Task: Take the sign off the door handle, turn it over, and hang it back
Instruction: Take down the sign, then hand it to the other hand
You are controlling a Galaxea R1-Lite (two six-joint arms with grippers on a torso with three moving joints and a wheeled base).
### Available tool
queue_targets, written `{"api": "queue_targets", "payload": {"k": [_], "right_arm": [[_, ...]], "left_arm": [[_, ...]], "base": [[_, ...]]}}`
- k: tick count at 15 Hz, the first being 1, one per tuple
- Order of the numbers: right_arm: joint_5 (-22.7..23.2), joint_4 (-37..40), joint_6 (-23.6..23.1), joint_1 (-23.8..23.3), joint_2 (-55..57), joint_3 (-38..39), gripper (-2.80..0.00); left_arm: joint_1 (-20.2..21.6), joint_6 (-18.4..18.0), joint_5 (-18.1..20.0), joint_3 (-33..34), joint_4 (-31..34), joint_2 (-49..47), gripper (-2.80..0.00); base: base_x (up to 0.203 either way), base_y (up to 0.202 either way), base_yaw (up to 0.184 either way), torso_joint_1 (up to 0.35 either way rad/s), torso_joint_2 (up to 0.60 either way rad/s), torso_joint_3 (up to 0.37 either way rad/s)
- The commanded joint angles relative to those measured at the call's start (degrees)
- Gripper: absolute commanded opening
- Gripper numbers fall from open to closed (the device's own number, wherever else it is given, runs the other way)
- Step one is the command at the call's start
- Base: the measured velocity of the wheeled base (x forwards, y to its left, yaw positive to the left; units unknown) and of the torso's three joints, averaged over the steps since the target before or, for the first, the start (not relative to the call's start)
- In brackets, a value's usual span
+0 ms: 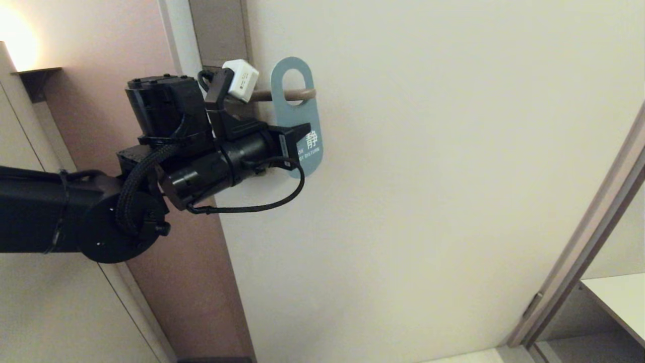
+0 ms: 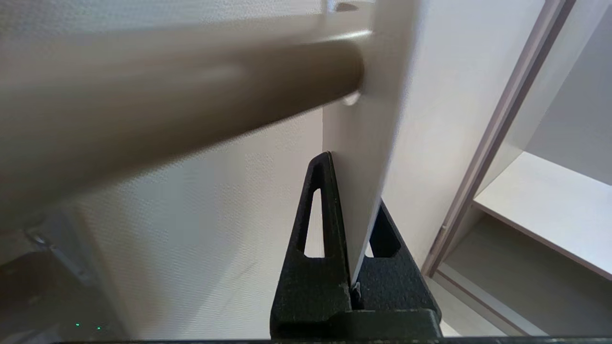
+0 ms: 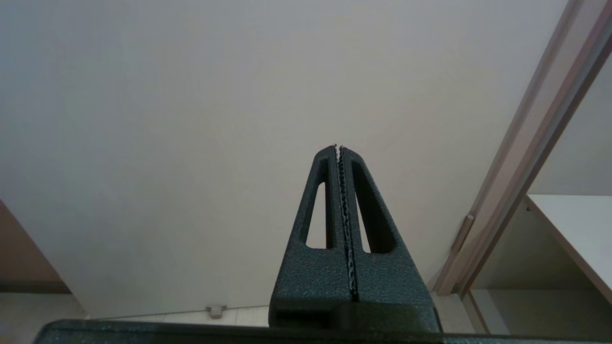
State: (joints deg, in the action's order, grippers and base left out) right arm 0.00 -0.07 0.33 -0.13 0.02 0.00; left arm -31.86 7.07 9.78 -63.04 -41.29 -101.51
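The sign (image 1: 297, 113) hangs on the door handle (image 1: 262, 94), blue face with white "DO NOT DISTURB" towards me. The handle passes through its oval hole. The brown-grey backplate (image 1: 219, 30) is above my left arm. My left gripper (image 1: 296, 142) is shut on the sign's lower left edge. In the left wrist view the sign (image 2: 368, 119) stands edge-on between the closed fingers of the left gripper (image 2: 354, 191), with the handle (image 2: 191, 100) close above. My right gripper (image 3: 339, 148) is shut and empty, facing the door, outside the head view.
The pale door (image 1: 453, 176) fills most of the view. A door frame (image 1: 579, 252) and a white shelf (image 1: 620, 297) lie to the right. A pinkish wall (image 1: 121, 45) with a lit lamp (image 1: 15, 45) is to the left.
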Motion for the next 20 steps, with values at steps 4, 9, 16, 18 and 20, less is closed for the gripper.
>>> {"api": "queue_targets", "payload": {"k": [4,9,16,18,20], "right_arm": [[0.00,-0.01,0.02,0.05,-0.02,0.00,-2.80],[0.00,-0.01,0.02,-0.03,-0.02,0.00,-2.80],[0.00,-0.01,0.02,0.04,-0.02,0.00,-2.80],[0.00,-0.01,0.02,-0.04,-0.02,0.00,-2.80],[0.00,-0.01,0.02,0.05,-0.02,0.00,-2.80]], "left_arm": [[-2.71,0.05,-1.34,0.22,-0.27,-0.07,-2.80],[-4.83,0.05,-3.35,1.19,0.82,1.54,-2.80],[-8.14,0.06,-3.18,8.28,0.86,8.70,-2.80],[-9.27,0.05,-1.67,10.29,0.84,11.14,-2.80],[-9.68,0.05,2.26,11.46,0.91,13.45,-2.80]], "base": [[0.000,0.000,0.000,0.000,0.00,0.000],[0.000,0.000,0.000,0.000,0.00,0.000],[0.000,0.000,0.000,0.000,0.00,0.000],[0.000,0.000,0.000,0.000,0.00,0.000],[0.000,0.000,0.000,0.000,0.00,0.000]]}}
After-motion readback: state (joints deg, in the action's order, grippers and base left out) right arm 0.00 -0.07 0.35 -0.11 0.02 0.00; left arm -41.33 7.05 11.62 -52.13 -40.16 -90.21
